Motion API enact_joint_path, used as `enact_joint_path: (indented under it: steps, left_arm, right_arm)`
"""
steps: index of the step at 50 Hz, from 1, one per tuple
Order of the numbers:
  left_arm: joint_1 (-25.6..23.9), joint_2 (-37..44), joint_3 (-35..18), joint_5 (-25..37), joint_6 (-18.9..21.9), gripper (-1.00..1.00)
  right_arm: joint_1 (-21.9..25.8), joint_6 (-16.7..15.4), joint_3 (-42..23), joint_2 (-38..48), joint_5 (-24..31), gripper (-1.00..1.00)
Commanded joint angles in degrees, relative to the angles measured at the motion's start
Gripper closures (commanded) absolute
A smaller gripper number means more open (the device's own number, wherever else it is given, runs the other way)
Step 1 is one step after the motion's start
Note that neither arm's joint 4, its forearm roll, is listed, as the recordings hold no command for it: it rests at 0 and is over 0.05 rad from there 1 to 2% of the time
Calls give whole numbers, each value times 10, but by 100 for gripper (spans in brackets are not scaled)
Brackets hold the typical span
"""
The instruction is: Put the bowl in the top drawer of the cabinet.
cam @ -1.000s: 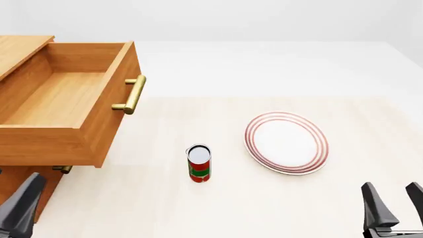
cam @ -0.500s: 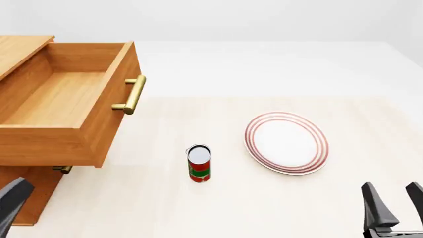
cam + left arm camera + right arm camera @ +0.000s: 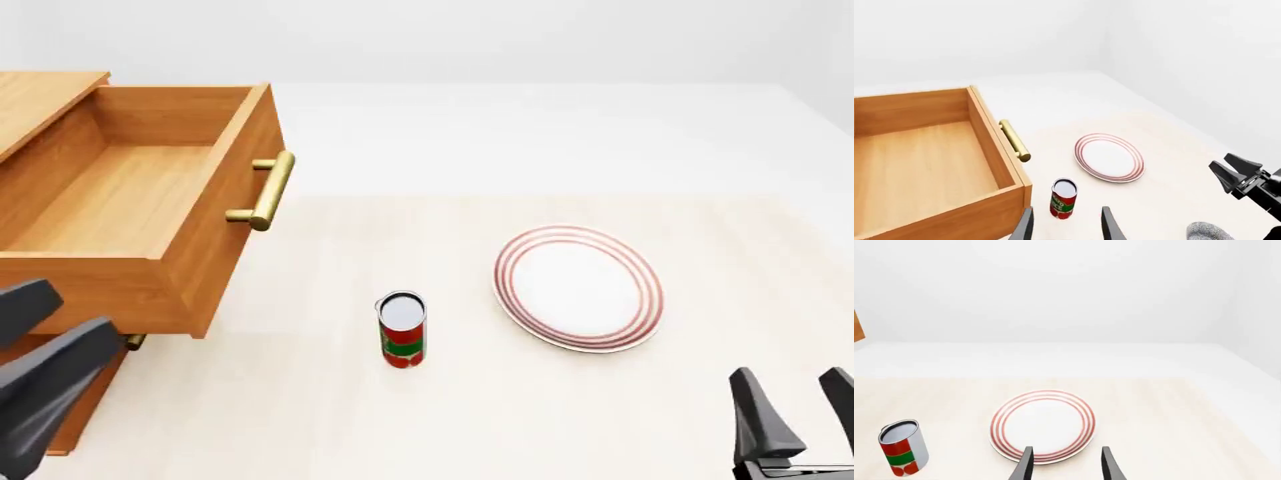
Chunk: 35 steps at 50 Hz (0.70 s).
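Open top drawer [image 3: 927, 165], can [image 3: 1063, 198], plate [image 3: 1109, 157].

Even, bright, diffuse light fills all three views, with no clear source. No shadow shows under the open top drawer [image 3: 134, 210] or beside the can [image 3: 400, 330]. The renders are sharp edge to edge, with no glare, blur or visible distortion

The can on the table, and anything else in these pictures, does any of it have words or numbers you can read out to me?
Can: no text, only plain red and green bands.
Plate, drawer and cabinet: no text, only red rings and wood grain.
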Motion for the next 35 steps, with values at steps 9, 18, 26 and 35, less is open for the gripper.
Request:
enact_joint_path:
  steps: [9, 18, 26, 35]
  left_arm:
    - [-76, 86, -21, -25, -45, -100]
    - [-127, 143, -32, -41, -65, -100]
    - [-153, 182, -36, -53, -83, -100]
    - [-176, 243, -46, -60, -111, -100]
  right_arm:
    - [0, 0, 0, 0, 0, -100]
    - [0, 0, 0, 0, 0, -100]
    - [0, 0, 0, 0, 0, -100]
    - [0, 0, 0, 0, 0, -100]
